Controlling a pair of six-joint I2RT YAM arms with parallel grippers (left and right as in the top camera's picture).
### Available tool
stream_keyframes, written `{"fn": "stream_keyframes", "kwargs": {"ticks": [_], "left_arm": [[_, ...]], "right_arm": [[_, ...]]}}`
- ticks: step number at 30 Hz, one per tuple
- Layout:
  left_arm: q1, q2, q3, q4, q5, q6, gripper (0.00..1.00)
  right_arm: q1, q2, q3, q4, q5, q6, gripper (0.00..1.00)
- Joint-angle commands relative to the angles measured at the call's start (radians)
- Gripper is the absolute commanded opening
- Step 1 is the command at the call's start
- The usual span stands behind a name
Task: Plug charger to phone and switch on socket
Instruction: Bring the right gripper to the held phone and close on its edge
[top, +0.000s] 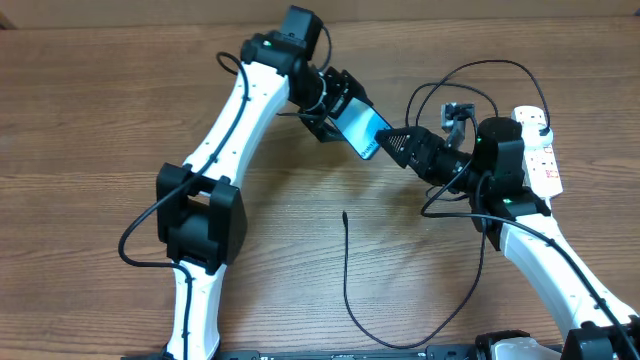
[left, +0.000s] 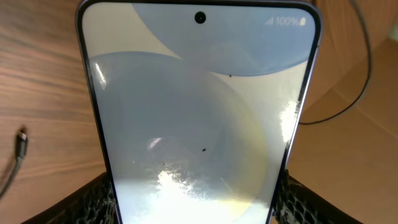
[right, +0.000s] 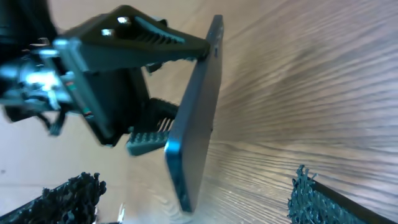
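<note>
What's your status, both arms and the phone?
Left gripper shut on phone, raised. Right gripper open, empty, at phone's end. Charger tip on table, not in phone. No obstruction seen.

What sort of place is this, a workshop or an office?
Probably a robotics lab bench; the room itself is out of view. Two white robot arms stand at a wooden table, one holding a phone, with a power strip and loose black cable nearby.
</note>
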Motion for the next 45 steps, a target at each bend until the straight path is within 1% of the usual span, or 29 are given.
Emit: {"fn": "stream_keyframes", "kwargs": {"ticks": [1,6,12,19,35,40,41,43,45], "left_arm": [[-0.029,-0.002,0.032,0.004,0.018,-0.056,0.04],[-0.057,-0.002,0.032,0.008,0.015,-0.09,0.04],[-0.08,-0.002,0.032,0.014,0.014,-0.126,0.04],[-0.116,-0.002,0.032,0.023,-0.011,-0.142,0.04],[-0.17,-0.002,0.032,0.074,-0.01,-0.194,0.04],[-0.172,-0.002,0.032,0.074,-0.011,-0.203,0.04],[-0.172,-0.002,0.032,0.074,-0.011,-0.205,0.04],[-0.172,-0.002,0.032,0.074,-0.011,-0.204,0.04],[-0.174,-0.002,0.032,0.074,-0.01,-0.204,0.04]], "right_arm": [[0.003,0.0,0.014,-0.035,0.098,-0.003,1.0],[0.003,-0.001,0.014,-0.082,0.14,-0.001,1.0],[0.003,0.0,0.014,-0.084,0.14,-0.001,1.0],[0.003,0.0,0.014,-0.084,0.14,-0.001,1.0],[0.003,0.0,0.014,-0.111,0.139,-0.001,1.0],[0.003,0.0,0.014,-0.11,0.14,-0.001,0.87],[0.003,0.0,0.014,-0.11,0.14,-0.001,0.81],[0.003,0.0,0.014,-0.11,0.14,-0.001,0.79],[0.003,0.0,0.014,-0.111,0.146,-0.002,0.73]]}}
